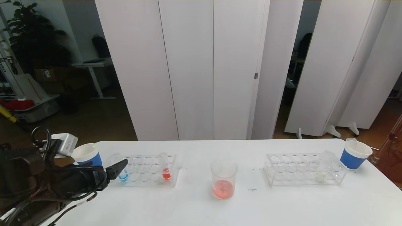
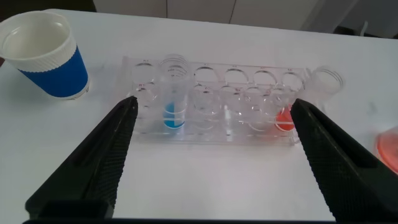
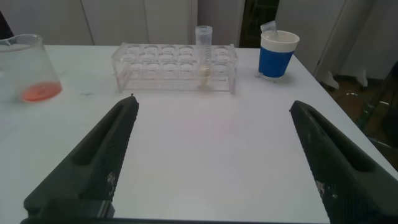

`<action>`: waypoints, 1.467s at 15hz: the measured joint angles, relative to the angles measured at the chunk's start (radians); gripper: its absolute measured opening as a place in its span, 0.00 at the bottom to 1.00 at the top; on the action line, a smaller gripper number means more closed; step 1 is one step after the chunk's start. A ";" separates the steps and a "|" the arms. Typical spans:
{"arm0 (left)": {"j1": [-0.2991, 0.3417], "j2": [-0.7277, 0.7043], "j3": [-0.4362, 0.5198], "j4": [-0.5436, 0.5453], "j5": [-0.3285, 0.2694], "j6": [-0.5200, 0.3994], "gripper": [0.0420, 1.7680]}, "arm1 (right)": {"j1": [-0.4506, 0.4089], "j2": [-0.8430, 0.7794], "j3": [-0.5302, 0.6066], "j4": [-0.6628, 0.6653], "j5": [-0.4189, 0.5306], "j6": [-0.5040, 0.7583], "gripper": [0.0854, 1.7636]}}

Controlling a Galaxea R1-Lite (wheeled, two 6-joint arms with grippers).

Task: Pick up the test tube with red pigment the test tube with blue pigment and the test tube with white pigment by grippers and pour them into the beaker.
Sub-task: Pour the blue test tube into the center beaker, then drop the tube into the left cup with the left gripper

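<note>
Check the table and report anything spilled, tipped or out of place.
Nothing looks spilled or tipped. The beaker stands upright with red liquid inside, and the blue tube, red tube and white tube sit upright in their racks.

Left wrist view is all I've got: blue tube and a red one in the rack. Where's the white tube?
Observer: The test tube with white pigment stands in a second rack on the robot's right side.
Operator: Is the right gripper on it?
Observer: No, the right gripper is open, well short of that rack.
Operator: What's in the beaker?
Observer: The beaker, standing between both racks, holds red liquid at its bottom.
</note>
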 joint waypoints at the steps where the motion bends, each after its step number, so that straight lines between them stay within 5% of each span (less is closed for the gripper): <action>1: 0.008 0.034 -0.006 -0.010 0.000 0.000 0.99 | 0.000 0.000 0.000 0.000 0.000 0.000 0.99; 5: 0.049 0.133 -0.043 -0.019 0.000 -0.021 0.99 | 0.000 0.000 0.000 0.000 0.000 0.000 0.99; 11: 0.082 0.284 -0.048 -0.185 0.022 -0.022 0.99 | 0.000 0.000 0.000 0.000 0.001 0.000 0.99; 22: 0.079 0.435 -0.046 -0.384 0.064 -0.020 0.99 | 0.000 0.000 0.000 0.000 0.001 0.000 0.99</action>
